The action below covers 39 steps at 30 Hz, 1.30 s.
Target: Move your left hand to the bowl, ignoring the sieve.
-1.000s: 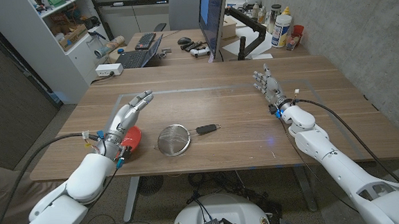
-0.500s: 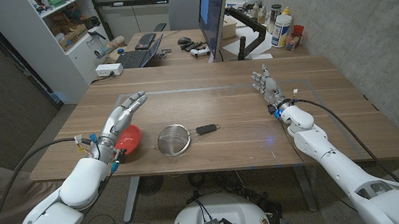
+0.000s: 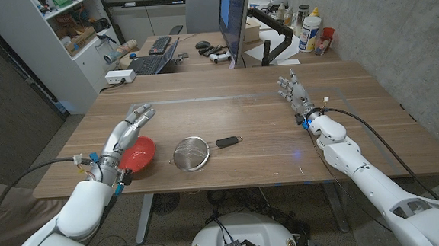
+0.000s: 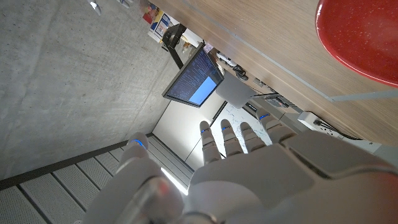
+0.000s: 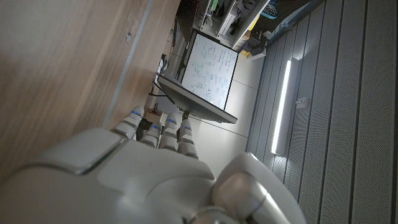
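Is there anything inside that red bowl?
The red bowl looks empty where its inside shows. The left hand reaches over its near-left part, hiding that bit. The sieve sits apart beside it.

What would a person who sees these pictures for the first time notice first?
Most likely the red bowl near the table's front left edge, with the left robot hand raised over its left side, fingers apart. Beside the bowl, toward the middle, lies a metal sieve with a black handle. The right robot hand waits far off on the right, holding nothing.
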Tool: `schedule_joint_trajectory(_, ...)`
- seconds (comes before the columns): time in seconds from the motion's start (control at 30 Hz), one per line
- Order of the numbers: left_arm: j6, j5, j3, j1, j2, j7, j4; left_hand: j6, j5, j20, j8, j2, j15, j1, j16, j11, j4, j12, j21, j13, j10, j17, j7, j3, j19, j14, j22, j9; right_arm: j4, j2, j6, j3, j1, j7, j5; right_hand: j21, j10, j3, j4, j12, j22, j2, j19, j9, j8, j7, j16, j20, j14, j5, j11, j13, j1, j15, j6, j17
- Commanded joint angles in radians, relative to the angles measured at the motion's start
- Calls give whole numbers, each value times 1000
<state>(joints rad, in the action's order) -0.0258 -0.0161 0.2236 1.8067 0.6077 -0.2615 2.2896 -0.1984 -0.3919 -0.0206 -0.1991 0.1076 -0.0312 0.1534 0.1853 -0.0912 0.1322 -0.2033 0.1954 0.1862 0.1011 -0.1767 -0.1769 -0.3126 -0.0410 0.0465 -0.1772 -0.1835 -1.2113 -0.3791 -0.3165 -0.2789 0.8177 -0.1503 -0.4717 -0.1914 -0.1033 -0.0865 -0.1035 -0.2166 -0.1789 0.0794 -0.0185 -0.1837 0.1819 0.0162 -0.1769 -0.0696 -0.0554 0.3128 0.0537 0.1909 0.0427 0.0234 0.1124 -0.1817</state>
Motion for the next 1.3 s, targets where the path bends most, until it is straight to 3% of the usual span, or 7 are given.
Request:
schedule_joint_trajectory(0.03,-104,-89,62,60,-44,36,76,2,-3,7,3,7,-46,0,1,0,2,2,-2,3,-2,-4,6,5,-3,11,-1,-4,-9,-4,-24,7,7,3,0,-3,-4,-1,-7,-3,-2,21,6,-2,8,-1,-6,1,-5,1,-2,1,1,-2,0,1)
schedule_joint_trajectory(0.57,-201,-181,76,55,-71,82,112,0,-3,-3,2,8,-44,-1,1,-4,2,1,-1,3,-1,-4,2,7,-4,12,-1,-4,-34,-12,-14,15,17,23,-6,-3,-5,0,-6,-3,-2,21,6,-2,9,-1,-6,1,-5,0,-3,0,2,0,2,1)
schedule_joint_trajectory(0.97,-243,-257,91,77,-96,83,136,-5,-4,-2,0,7,-49,1,1,-7,2,0,-1,3,1,-3,2,8,-3,13,-1,-4,-28,-13,-6,13,15,30,-3,-4,-5,0,-6,-4,-2,21,6,-2,10,-3,-6,1,-5,0,-4,0,3,0,5,1)
schedule_joint_trajectory(1.3,-330,-344,87,95,-110,92,180,-5,-5,-6,1,7,-40,2,1,-6,2,1,-2,3,-1,-3,1,8,-2,15,0,-4,-23,-9,-6,8,10,29,-1,-4,-5,1,-5,-4,-2,21,7,-2,10,-2,-6,0,-5,0,-4,0,3,0,5,1)
